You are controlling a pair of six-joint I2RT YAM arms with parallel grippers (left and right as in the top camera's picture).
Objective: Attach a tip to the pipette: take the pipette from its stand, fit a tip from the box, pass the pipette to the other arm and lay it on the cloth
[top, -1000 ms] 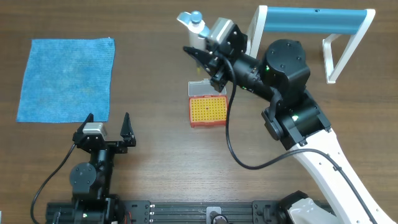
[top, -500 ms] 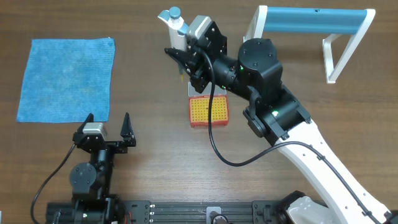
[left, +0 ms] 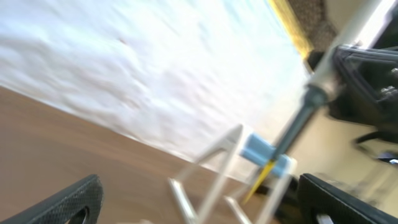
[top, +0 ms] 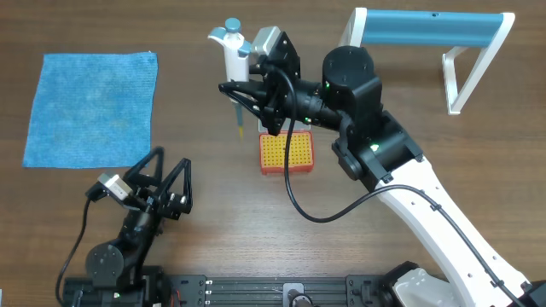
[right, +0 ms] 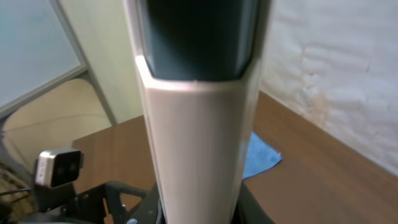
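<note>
My right gripper (top: 260, 85) is shut on the pipette (top: 231, 49), a white body with a blue cap, held in the air left of the tip box. A yellow tip (top: 241, 128) sits on its thin shaft. The right wrist view has the white pipette body (right: 199, 143) close up between the fingers. The orange tip box (top: 287, 152) stands at mid-table. The blue cloth (top: 92, 109) lies flat at the far left. My left gripper (top: 166, 173) is open and tilted near its base, holding nothing. Its view looks up at the pipette shaft and yellow tip (left: 266, 176).
The white and blue pipette stand (top: 431, 30) is at the back right; it also appears blurred as the stand (left: 258, 152) in the left wrist view. A corner of the cloth (right: 260, 155) and the left arm's camera (right: 59, 168) lie below the pipette.
My right arm has swung left with the pipette, away from the tip box, and a yellow tip now shows on the shaft. The left arm has tilted and turned its open gripper.
</note>
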